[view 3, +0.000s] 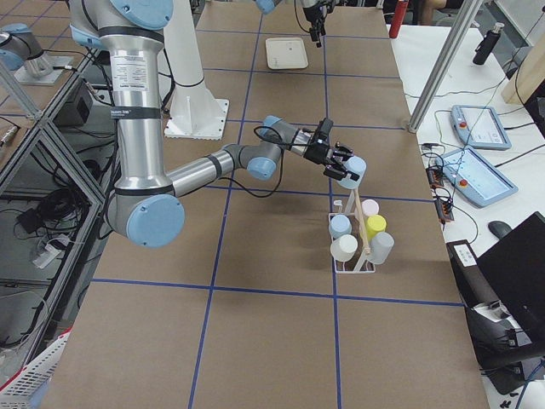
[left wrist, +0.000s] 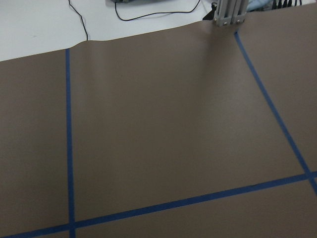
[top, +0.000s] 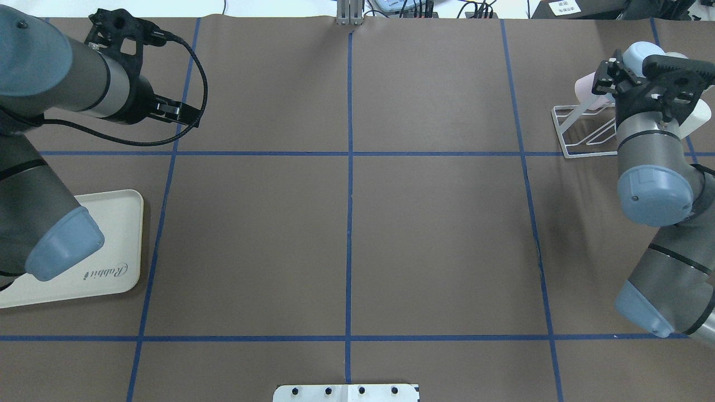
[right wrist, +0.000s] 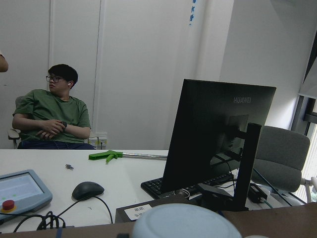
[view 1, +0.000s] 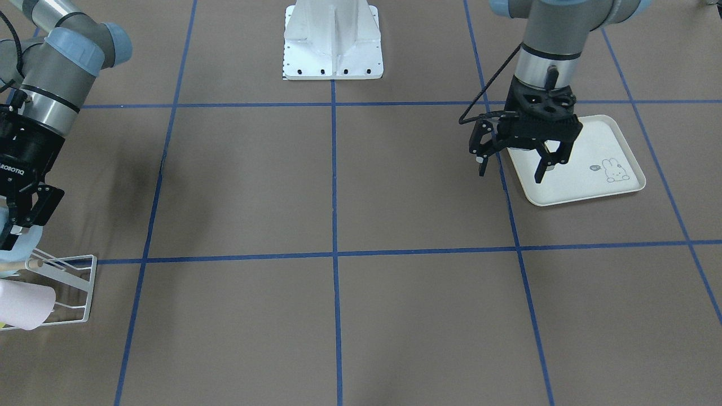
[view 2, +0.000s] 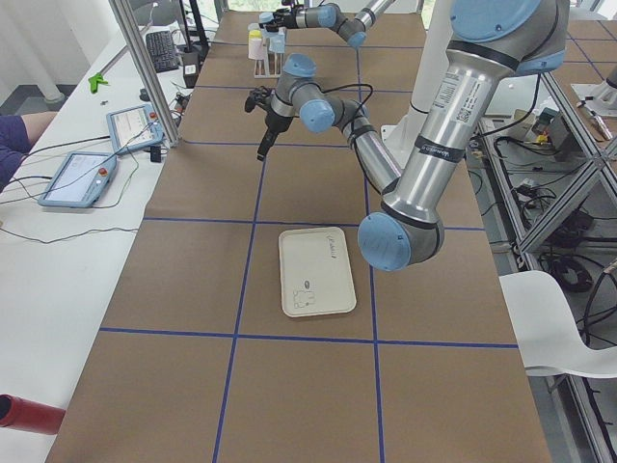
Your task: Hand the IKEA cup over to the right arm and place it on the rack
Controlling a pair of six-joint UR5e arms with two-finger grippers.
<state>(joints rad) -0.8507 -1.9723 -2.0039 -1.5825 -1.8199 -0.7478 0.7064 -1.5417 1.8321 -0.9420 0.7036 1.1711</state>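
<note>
**While right arm reaches over rack, cup sits in its grip**

Stretched low and forward, the right end effector is clamped on a pale blue cup, just above the white wire rack; the left end effector hangs spread and empty.

The right gripper reads "ROBOTIQ" in white on its body. The tray is printed "Rabbit" in script. The monitor bears "HUAWEI".

My table wears brown paper gridded with blue tape; beyond stand a white desk, black monitor, grey chair.
</note>
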